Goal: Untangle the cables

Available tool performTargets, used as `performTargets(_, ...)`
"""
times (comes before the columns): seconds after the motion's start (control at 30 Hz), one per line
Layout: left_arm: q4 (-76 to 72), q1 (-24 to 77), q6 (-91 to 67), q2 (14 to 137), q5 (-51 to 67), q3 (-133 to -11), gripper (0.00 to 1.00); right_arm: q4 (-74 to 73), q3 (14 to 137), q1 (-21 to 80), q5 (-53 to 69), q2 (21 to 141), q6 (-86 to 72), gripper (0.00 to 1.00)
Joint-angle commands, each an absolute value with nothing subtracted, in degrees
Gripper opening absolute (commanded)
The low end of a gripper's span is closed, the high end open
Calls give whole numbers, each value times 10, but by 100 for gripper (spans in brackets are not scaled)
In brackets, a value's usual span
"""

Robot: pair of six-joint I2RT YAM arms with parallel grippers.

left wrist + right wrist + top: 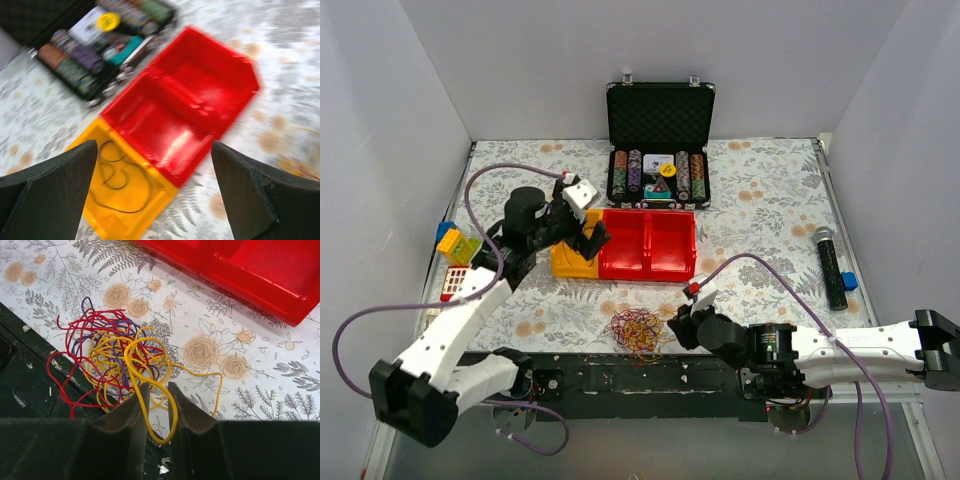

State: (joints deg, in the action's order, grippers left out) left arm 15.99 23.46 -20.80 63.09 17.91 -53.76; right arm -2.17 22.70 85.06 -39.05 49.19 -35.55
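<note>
A tangle of red, yellow and purple cables (634, 329) lies at the table's near edge; in the right wrist view the tangle (107, 347) is just ahead of the fingers. My right gripper (677, 325) (158, 388) is nearly closed, with nothing pinched between its jaws. Dark thin cable loops (117, 175) lie in the yellow bin (135, 220) (570, 263). My left gripper (586, 236) (155, 195) is open and empty, hovering above the yellow bin.
A red two-compartment bin (648, 245) (180, 107) (260, 270) adjoins the yellow one. An open black case of poker chips (659, 150) stands behind. A black microphone (831, 265) lies at the right, toy bricks (456, 247) at the left edge.
</note>
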Motion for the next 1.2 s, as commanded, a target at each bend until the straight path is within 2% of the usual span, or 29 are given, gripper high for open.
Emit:
performTargets(0.0, 270, 249, -175, 548, 443, -527, 98, 28, 256, 853, -399, 494, -336, 30)
performTargets(0.13, 299, 301, -164, 536, 480, -488, 98, 61, 263, 853, -397, 504, -322, 29)
performTargets(0.3, 275, 389, -157, 540, 439, -450, 98, 75, 300, 853, -384, 519, -286, 27)
performTargets(0.47, 225, 414, -137, 564, 399, -433, 98, 54, 322, 854, -387, 516, -277, 26)
performTargets(0.83, 142, 478, -66, 636, 350, -410, 97, 52, 287, 853, -410, 467, -296, 20)
performTargets(1.03, 163, 504, -24, 663, 347, -416, 92, 36, 283, 853, -422, 451, -302, 18)
performTargets(1.17, 165, 515, -9, 679, 339, -428, 81, 21, 261, 853, -430, 413, -317, 18)
